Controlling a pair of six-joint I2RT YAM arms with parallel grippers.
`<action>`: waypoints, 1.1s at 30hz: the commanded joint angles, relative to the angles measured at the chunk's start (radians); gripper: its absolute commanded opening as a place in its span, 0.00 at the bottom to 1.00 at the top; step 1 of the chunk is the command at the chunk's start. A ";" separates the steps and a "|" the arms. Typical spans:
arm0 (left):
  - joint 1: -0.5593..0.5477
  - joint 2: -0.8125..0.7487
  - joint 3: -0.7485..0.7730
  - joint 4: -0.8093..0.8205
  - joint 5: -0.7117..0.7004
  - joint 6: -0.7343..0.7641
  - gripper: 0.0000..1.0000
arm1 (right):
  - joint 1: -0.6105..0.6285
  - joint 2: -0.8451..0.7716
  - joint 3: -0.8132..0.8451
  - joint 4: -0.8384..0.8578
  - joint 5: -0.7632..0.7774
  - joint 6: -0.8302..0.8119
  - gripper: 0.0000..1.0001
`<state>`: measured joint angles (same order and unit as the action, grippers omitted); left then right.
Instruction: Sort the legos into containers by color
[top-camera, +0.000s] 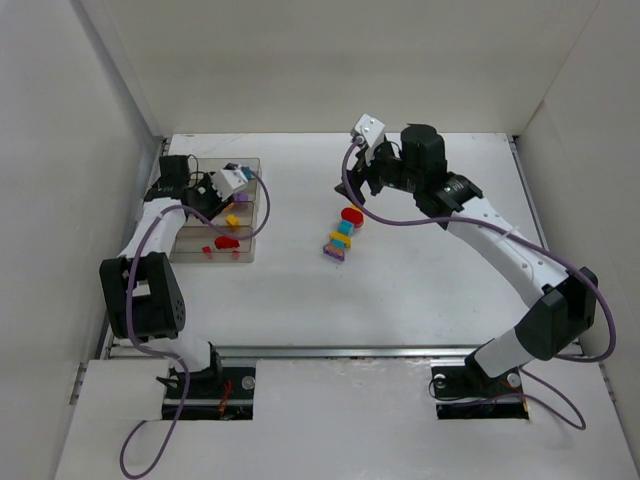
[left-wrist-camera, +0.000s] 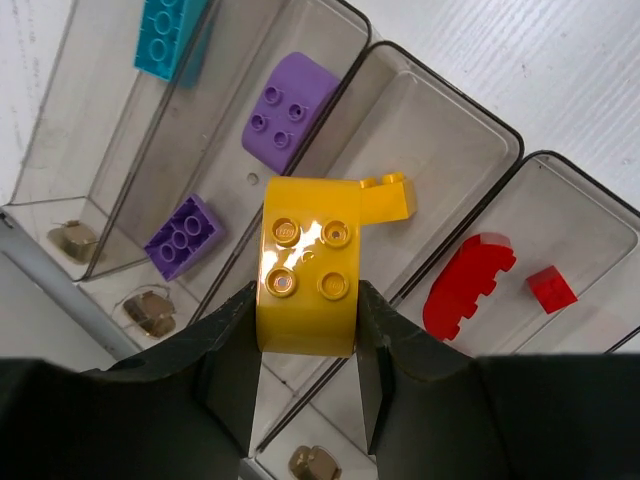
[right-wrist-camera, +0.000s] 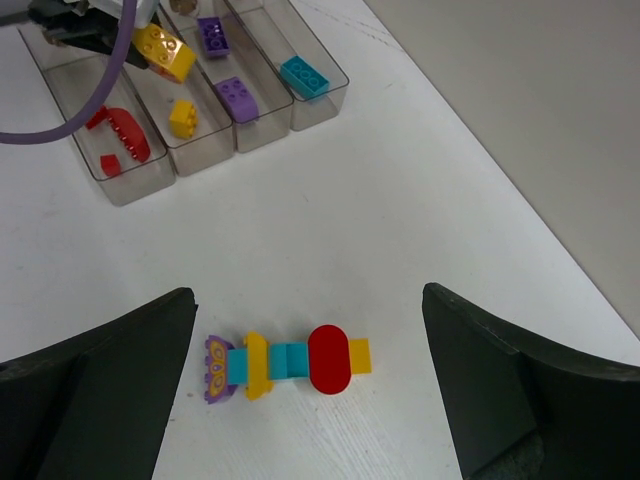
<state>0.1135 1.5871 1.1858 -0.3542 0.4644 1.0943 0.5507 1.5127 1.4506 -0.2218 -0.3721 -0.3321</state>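
Two dark fingers (left-wrist-camera: 235, 350) of the left gripper (left-wrist-camera: 305, 345) press on opposite sides of a yellow brick (left-wrist-camera: 305, 275), pinching it with its four studs facing the wrist camera. The brick hangs above the clear tray (left-wrist-camera: 440, 140), apparently over the third of its four long compartments, though the brick hides what lies straight beneath it.

A small yellow piece (left-wrist-camera: 385, 195) lies just past the held brick in that third compartment. The compartment to one side holds two purple bricks (left-wrist-camera: 290, 110), lying apart from each other. The outermost compartment beyond them holds a teal brick (left-wrist-camera: 170, 35). On the other side, the last compartment holds a curved red piece (left-wrist-camera: 468, 285) and a tiny red cube (left-wrist-camera: 552, 288), near each other but not touching.

Well away from the tray, the right gripper (right-wrist-camera: 305, 295) hovers over the white table (top-camera: 430, 290) with its fingers spread wide and nothing between them. Below it lies a row of bricks (right-wrist-camera: 290, 362), touching end to end: purple, teal, yellow, teal, red, yellow. Whether they are snapped together I cannot tell.
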 joint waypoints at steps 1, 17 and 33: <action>0.005 0.031 0.035 -0.043 -0.001 0.061 0.00 | 0.006 -0.028 -0.007 0.042 0.012 0.013 1.00; 0.023 0.079 0.078 -0.051 0.019 0.036 0.52 | 0.006 -0.009 0.002 0.042 0.021 0.022 1.00; -0.170 -0.231 -0.031 0.207 0.082 -0.137 0.83 | -0.029 0.061 0.127 -0.064 0.564 0.366 1.00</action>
<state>0.0189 1.4631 1.1988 -0.2630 0.4927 1.0298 0.5312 1.5944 1.5570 -0.2955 0.0025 -0.0536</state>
